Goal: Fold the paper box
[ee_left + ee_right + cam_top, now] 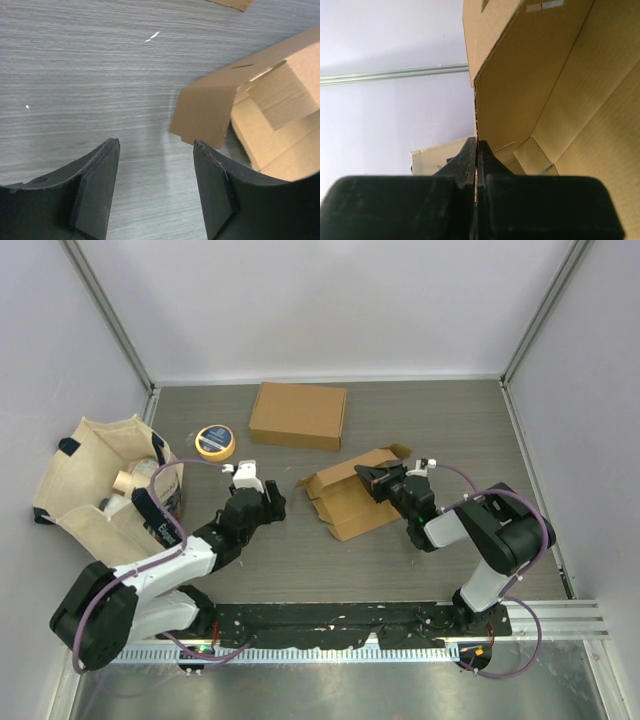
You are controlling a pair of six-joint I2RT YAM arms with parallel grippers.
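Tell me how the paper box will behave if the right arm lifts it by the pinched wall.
Probably light: the paper box is thin, single-sheet cardboard. Likely floppy at the creases; its loose flap stands bent, so panels may swing. The right fingers pinch only an edge, so it may pivot or slip.

Item: paper box (350, 505), brown corrugated card, partly formed. It lies open side up on the tabletop (300, 565), right of centre, with its long axis diagonal. The far wall stands upright, its edge pinched in the right hand (477, 152). The left end flap (202, 117) is bent up, loose and untucked. Inner flaps are folded over the floor.
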